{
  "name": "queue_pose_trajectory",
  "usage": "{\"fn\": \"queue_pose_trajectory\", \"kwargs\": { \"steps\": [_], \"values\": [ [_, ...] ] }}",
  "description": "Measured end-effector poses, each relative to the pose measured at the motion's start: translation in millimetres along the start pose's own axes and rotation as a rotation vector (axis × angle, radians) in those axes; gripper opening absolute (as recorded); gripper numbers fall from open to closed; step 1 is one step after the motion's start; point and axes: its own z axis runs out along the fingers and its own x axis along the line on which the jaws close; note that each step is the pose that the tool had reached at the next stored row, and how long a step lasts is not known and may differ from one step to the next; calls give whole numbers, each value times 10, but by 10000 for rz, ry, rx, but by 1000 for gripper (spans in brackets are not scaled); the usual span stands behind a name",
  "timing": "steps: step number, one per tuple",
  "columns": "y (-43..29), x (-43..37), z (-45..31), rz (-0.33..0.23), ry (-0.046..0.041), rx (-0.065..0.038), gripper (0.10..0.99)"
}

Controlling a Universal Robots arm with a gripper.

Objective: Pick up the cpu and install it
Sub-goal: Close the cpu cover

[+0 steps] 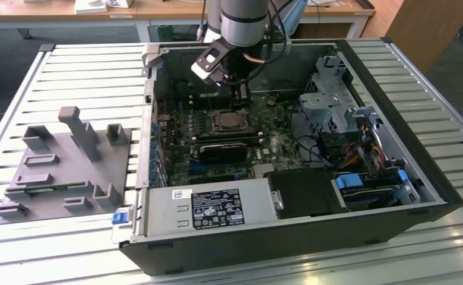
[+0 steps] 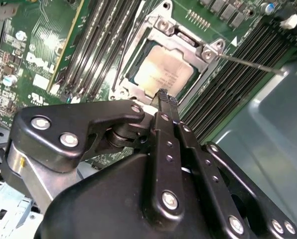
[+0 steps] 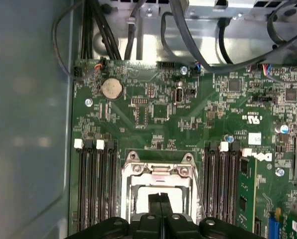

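Slatted table (image 1: 81, 71); socketed cpu (image 2: 162, 73) beneath gripper (image 2: 163, 94)

My arm (image 1: 243, 21) hangs down from the top of the exterior view, nearly straight up and down. The grey wrist (image 1: 233, 41) sits at its low end. Under it my black gripper (image 1: 240, 90) points down. In both wrist views I see its two thin fingers (image 2: 167, 134) (image 3: 154, 205) pressed flat against each other, tip to tip. I see nothing pinched between them.
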Motion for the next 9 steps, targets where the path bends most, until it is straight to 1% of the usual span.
{"fn": "queue_pose_trajectory", "kwargs": {
  "steps": [9],
  "values": [
    [-72, 1, 9, -1, -1, 0, 106]
  ]
}}
